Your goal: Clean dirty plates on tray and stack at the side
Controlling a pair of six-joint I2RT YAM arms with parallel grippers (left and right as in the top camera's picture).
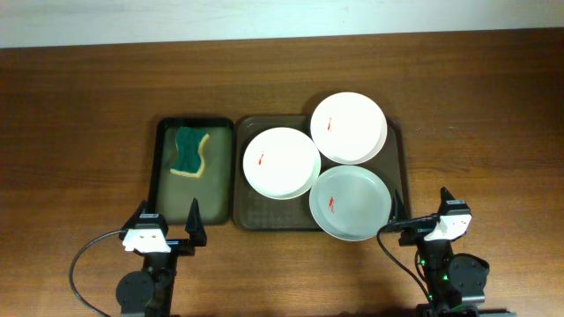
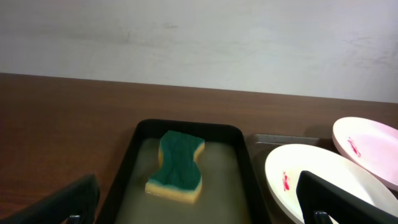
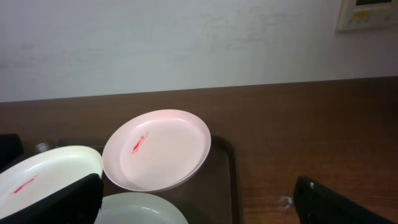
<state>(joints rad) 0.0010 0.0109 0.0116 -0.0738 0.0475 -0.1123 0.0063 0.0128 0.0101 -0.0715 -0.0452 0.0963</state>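
Observation:
Three round white plates lie on the dark brown tray (image 1: 256,211): a left plate (image 1: 281,162), a back right plate (image 1: 349,127) resting partly on the others, and a front right plate (image 1: 351,202). Each has a small red smear. My left gripper (image 1: 167,220) is open and empty near the table's front edge, in front of the black tray. My right gripper (image 1: 421,210) is open and empty at the front right of the brown tray. The left wrist view shows the left plate (image 2: 311,180) and the back plate (image 2: 367,146). The right wrist view shows the back plate (image 3: 158,149).
A green and yellow sponge (image 1: 189,151) lies in a smaller black tray (image 1: 164,189) left of the brown tray; it also shows in the left wrist view (image 2: 176,166). Bare wooden table (image 1: 493,132) lies on both sides.

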